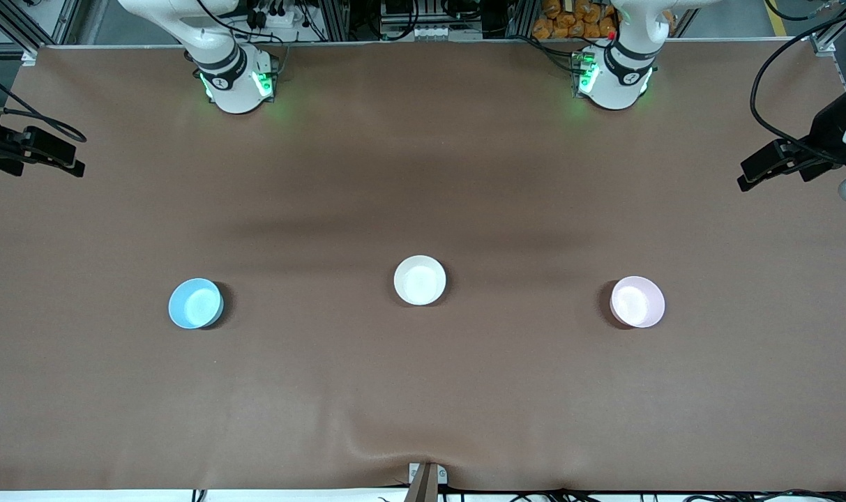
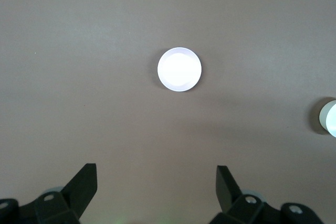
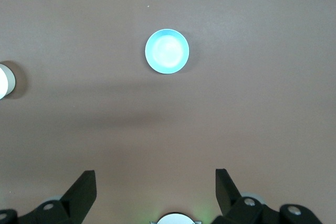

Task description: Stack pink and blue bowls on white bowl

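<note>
Three bowls stand upright and apart in a row on the brown table. The light blue bowl [image 1: 195,303] is toward the right arm's end, the white bowl [image 1: 420,280] is in the middle, and the pale pink bowl [image 1: 637,301] is toward the left arm's end. My left gripper [image 2: 156,174] is open and empty, high over the table between its base and the pink bowl [image 2: 179,69]. My right gripper [image 3: 155,178] is open and empty, high over the table between its base and the blue bowl [image 3: 167,51]. The white bowl shows at the edge of both wrist views [image 2: 329,118] [image 3: 4,81].
The brown table cover [image 1: 423,174] has a small ripple at the edge nearest the camera [image 1: 367,446]. The two arm bases [image 1: 234,80] [image 1: 614,77] stand along the table's back edge. The raised hands show at the ends of the front view [image 1: 39,150] [image 1: 778,160].
</note>
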Motion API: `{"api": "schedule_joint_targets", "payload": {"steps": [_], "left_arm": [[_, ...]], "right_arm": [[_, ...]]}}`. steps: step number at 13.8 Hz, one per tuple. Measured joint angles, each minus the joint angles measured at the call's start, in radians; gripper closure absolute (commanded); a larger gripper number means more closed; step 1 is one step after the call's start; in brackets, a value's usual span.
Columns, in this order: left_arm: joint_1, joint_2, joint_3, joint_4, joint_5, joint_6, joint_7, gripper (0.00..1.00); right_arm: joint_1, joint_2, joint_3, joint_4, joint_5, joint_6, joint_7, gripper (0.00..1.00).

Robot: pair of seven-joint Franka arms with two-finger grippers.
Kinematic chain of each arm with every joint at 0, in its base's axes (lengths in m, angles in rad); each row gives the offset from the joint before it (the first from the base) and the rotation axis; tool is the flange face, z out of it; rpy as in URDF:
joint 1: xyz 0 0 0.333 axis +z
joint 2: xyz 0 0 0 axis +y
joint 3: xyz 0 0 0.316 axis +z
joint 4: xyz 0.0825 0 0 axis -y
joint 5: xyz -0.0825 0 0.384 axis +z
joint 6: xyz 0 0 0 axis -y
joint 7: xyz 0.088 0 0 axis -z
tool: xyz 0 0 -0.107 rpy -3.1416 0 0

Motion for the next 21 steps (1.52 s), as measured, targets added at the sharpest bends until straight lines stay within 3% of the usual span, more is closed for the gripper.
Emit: {"api": "schedule_joint_targets", "payload": {"steps": [16,18,21], "left_arm": [[-0.01,0.037,-0.001,-0.001,0.0,0.059,0.001,0.0],[-0.011,0.076,-0.001,-0.016,0.0,0.109,0.001,0.0],[-0.011,0.15,-0.002,-0.107,0.024,0.289,0.002,0.0]], "right_arm": [[0.0,0.0,0.0,0.0,0.0,0.0,0.0,0.0],[0.0,0.0,0.0,0.0,0.0,0.0,0.0,0.0],[0.0,0.0,0.0,-0.001,0.0,0.0,0.0,0.0]]}}
